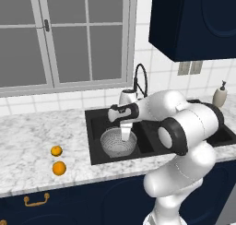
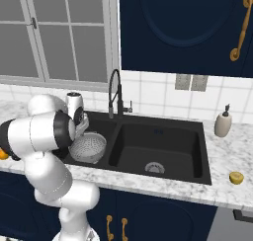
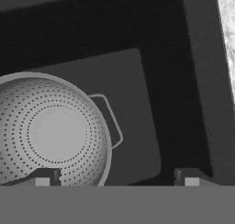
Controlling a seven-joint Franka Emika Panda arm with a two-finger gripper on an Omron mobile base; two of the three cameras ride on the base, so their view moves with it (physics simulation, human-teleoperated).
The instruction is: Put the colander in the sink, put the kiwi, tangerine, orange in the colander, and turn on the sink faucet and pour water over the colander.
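Tabletop: white marble [image 1: 37, 141], two orange fruits [image 1: 58, 168] [image 1: 56, 150] near its front edge at 9 o'clock of the sink.
Jaws: gripper [image 3: 117, 178] wide open, holding nothing, above the colander.
Colander: colander [image 1: 118, 142] sits in the left basin of the sink [image 2: 163, 136].
Advice: lift clear before fetching fruit.
Faucet: sink faucet [image 2: 114, 94] at 12 o'clock.
Writing: none legible.

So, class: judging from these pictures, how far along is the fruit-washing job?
Done: the colander sits in the sink's left basin. In hand: nothing; the tool is open above the colander's rim. Left: two orange fruits wait on the counter, another fruit right of the sink, and the faucet shows no water.
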